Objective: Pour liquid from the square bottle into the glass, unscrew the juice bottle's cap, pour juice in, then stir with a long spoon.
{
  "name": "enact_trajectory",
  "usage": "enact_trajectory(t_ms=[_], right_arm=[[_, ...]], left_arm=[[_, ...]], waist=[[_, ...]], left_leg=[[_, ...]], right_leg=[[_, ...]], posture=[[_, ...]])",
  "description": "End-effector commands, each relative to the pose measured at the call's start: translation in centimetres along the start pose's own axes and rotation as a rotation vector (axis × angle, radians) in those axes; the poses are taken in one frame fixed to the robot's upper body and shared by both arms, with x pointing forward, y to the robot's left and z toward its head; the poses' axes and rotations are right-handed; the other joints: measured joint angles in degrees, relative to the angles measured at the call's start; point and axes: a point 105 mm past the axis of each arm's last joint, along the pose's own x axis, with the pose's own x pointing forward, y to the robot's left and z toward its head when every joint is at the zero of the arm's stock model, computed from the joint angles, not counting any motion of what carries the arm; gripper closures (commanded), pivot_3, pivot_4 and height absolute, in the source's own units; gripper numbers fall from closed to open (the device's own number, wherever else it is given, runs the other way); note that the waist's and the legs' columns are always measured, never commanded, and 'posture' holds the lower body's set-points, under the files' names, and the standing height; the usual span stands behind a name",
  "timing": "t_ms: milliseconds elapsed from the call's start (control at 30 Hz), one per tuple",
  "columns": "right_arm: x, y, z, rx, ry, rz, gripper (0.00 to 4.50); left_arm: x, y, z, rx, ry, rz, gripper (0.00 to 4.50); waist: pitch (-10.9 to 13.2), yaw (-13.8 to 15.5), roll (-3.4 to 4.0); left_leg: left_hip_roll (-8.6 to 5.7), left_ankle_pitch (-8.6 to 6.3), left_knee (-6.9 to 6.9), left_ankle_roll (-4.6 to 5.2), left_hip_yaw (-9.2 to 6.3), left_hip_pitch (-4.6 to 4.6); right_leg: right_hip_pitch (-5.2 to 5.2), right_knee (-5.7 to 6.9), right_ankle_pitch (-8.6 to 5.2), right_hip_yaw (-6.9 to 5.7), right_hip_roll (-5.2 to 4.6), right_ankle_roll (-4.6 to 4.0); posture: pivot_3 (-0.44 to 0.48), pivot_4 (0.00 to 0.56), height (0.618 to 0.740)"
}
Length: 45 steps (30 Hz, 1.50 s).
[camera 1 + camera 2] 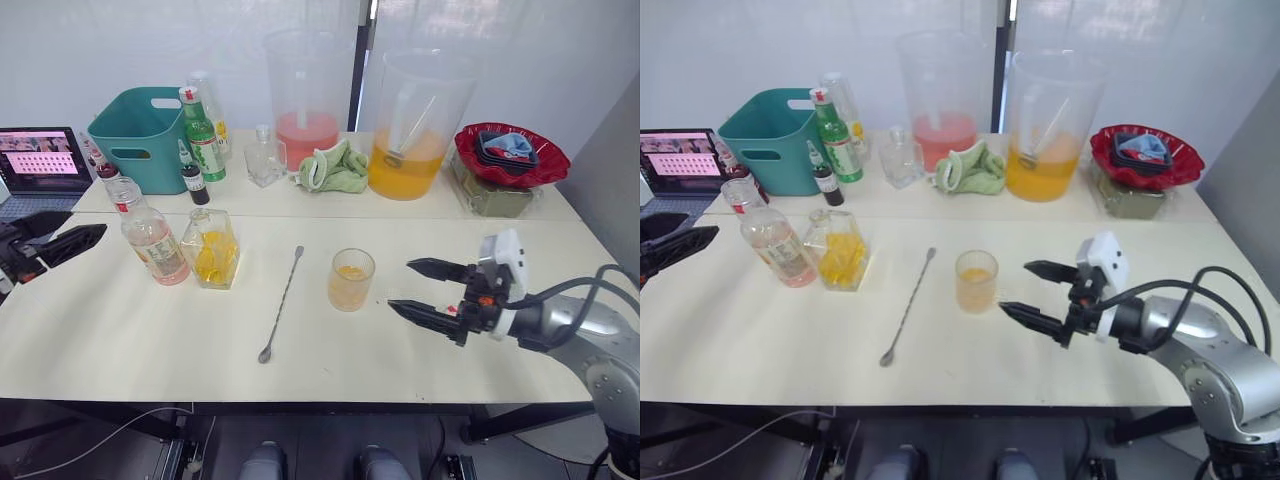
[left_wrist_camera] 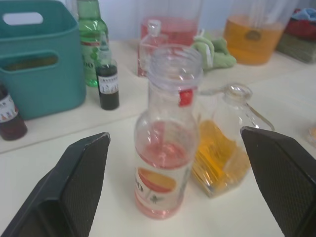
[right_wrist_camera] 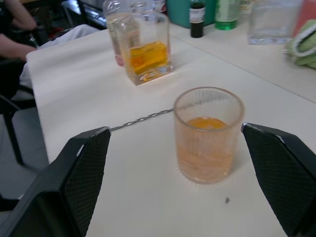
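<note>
The glass (image 1: 351, 279) holds orange liquid and stands just ahead of the right gripper (image 1: 425, 288), whose fingers are spread and empty. The long spoon (image 1: 281, 303) lies flat beyond the glass from that gripper, untouched, so stirring looks like the step in hand. The juice bottle (image 1: 150, 236), uncapped, and the square bottle (image 1: 210, 248) stand side by side in front of the left gripper (image 1: 62, 240), also spread and empty. To stir well, the left gripper should probably pinch the thin handle near its lower end; the bowl seems to rest flush on the table (image 1: 480, 365).
</note>
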Motion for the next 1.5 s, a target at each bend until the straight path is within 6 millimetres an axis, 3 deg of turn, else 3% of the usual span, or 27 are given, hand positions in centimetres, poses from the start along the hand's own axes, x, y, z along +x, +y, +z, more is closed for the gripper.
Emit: enact_trajectory(t_ms=[33, 133, 300, 367, 467, 633, 833, 933, 1067, 1133, 1300, 1500], right_arm=[[-4.6, -3.5, -0.6, -0.057, 0.0, -0.269, 0.0], [-8.6, -4.5, -2.8, -0.015, 0.01, -0.412, 0.0], [-12.9, -5.4, -5.1, -0.005, 0.046, -0.55, 0.0], [-14.2, -5.8, -5.9, -0.002, 0.059, -0.594, 0.0], [-14.4, -5.7, -7.1, 0.004, 0.081, -0.607, 0.0], [-13.3, -5.8, -6.8, 0.0, 0.042, -0.589, 0.0], [-9.0, -5.6, -4.1, -0.022, -0.072, -0.441, 0.0], [-6.8, -4.5, -2.9, -0.002, -0.109, -0.287, 0.0], [-5.4, -3.3, -2.0, 0.02, -0.093, -0.116, 0.0], [-4.4, -1.7, -1.6, 0.02, -0.044, 0.065, 0.0], [-2.7, 0.9, -0.5, -0.021, 0.009, 0.32, 0.0], [-1.8, 2.5, -0.3, -0.069, 0.049, 0.41, 0.0]], left_arm=[[-2.1, -1.0, -1.9, -0.005, -0.014, -0.024, 0.02], [-3.3, 0.0, -5.2, -0.021, 0.006, 0.086, 0.02], [-3.0, -0.6, -8.4, 0.007, 0.066, 0.089, 0.02], [-2.7, -1.1, -9.0, 0.015, 0.066, 0.08, 0.02], [-2.3, -1.7, -9.8, 0.02, 0.08, 0.066, 0.02], [-2.0, -2.5, -10.1, 0.023, 0.079, 0.057, 0.02], [0.5, -8.8, -11.3, -0.054, 0.083, 0.006, 0.02], [2.2, -11.7, -11.7, -0.097, 0.077, 0.076, 0.02], [4.3, -15.0, -11.9, -0.145, 0.103, 0.144, 0.02], [6.3, -17.5, -11.9, -0.134, 0.135, 0.157, 0.02], [9.0, -19.4, -11.6, -0.115, 0.17, 0.204, 0.02], [11.8, -20.1, -12.4, -0.067, 0.246, 0.199, 0.02]], waist=[[0.0, 0.1, 0.04], [0.0, 0.5, 0.04], [-0.1, 0.3, -0.07], [-0.2, 0.2, 0.0], [-0.2, 0.1, -0.01], [-0.2, -0.3, 0.0], [-0.2, -0.6, 0.1], [-0.2, 0.1, 0.09], [-0.2, 0.6, 0.09], [-0.2, 0.6, 0.1], [-0.2, 0.3, 0.07], [-0.2, 0.4, 0.08]], left_leg=[[0.0, -0.01, -0.01, 0.0, 0.03, 0.02], [0.01, -0.02, -0.17, -0.01, 0.02, 0.21], [0.12, 0.04, -0.23, -0.07, 0.1, 0.49], [0.11, 0.03, -0.43, -0.08, 0.2, 0.93], [0.14, 0.03, -0.79, -0.08, 0.23, 1.25], [0.19, 0.02, -0.85, -0.09, 0.23, 1.25], [0.24, -0.01, -0.85, -0.13, 0.2, 1.24], [0.19, 0.0, -0.84, -0.13, 0.19, 1.21], [0.01, 0.0, -0.77, -0.12, 0.18, 1.19], [-0.03, 0.0, -0.73, -0.12, 0.18, 1.19], [-0.05, 0.0, -0.66, -0.12, 0.13, 1.2], [-0.05, 0.0, -0.7, -0.12, 0.05, 1.13]], right_leg=[[0.02, -0.02, 0.0, 0.02, -0.01, 0.0], [0.27, -0.26, -0.01, 0.0, -0.04, -0.02], [0.55, -0.47, -0.01, 0.04, 0.03, -0.07], [1.0, -0.75, -0.02, 0.12, -0.02, -0.07], [1.26, -0.96, -0.04, 0.14, -0.01, -0.09], [1.23, -0.96, -0.05, 0.15, 0.01, -0.11], [1.25, -0.96, -0.07, 0.27, -0.23, -0.06], [1.27, -0.97, -0.07, 0.21, -0.25, -0.04], [1.36, -0.97, -0.09, 0.16, -0.37, 0.08], [1.4, -1.01, -0.1, 0.15, -0.38, 0.13], [1.44, -1.02, -0.09, 0.16, -0.07, 0.13], [1.42, -1.09, -0.09, 0.17, 0.02, 0.12]], posture=[[0.0, 0.15, 0.74], [0.0, 0.15, 0.74], [0.0, 0.15, 0.74], [0.0, 0.15, 0.74], [0.0, 0.15, 0.74], [0.0, 0.15, 0.74], [0.0, 0.15, 0.74], [0.0, 0.15, 0.74], [0.0, 0.15, 0.74], [0.0, 0.15, 0.74], [0.0, 0.15, 0.74], [0.0, 0.15, 0.74]])
